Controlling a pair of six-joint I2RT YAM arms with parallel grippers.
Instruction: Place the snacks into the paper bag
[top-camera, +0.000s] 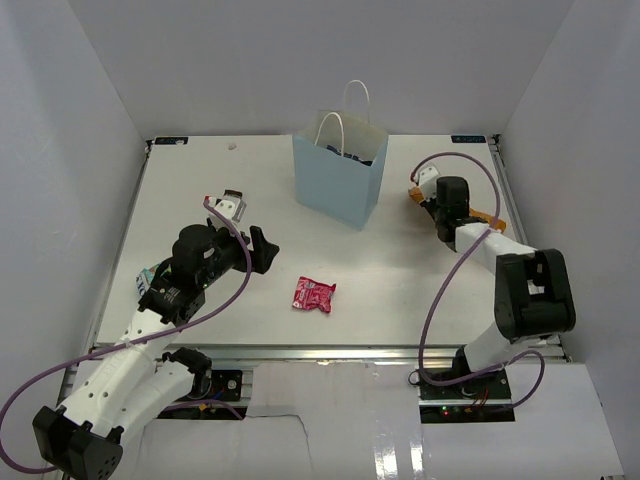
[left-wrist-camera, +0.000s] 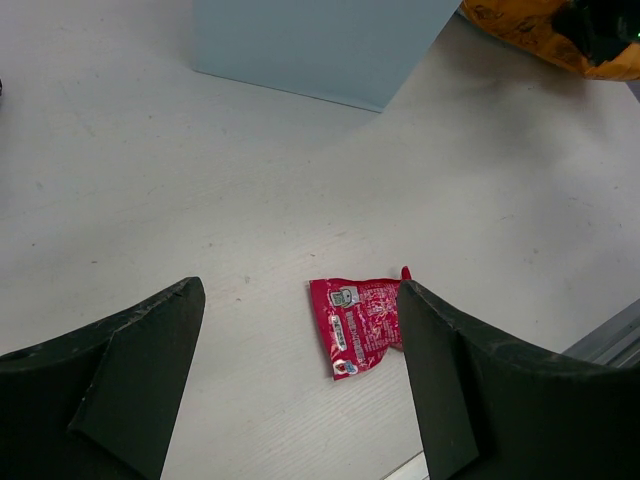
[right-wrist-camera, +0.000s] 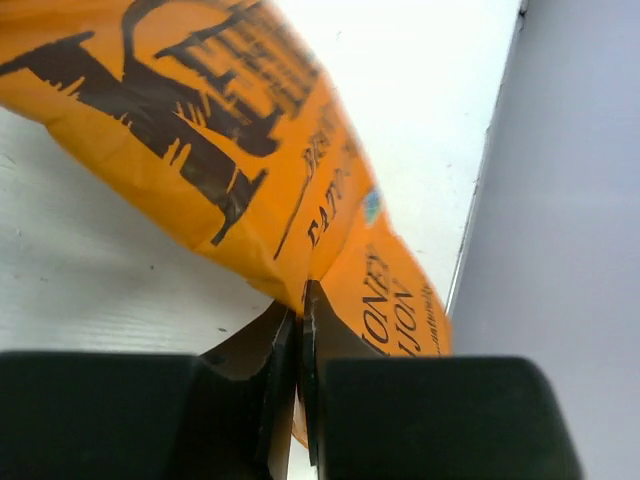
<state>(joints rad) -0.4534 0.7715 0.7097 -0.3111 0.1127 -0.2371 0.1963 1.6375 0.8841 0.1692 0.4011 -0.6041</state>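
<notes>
Right end effector: my jaws are clamped on an edge of the orange chip bag, which hangs above the counter to the right of the paper bag. My left end effector hangs wide open near the pink-red packet.

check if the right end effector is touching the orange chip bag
Touching. The right wrist view shows the right end effector pinched shut on the lower edge of the orange chip bag.

White table: upright paper bag, pink-red packet, orange chip bag held above it.
</notes>
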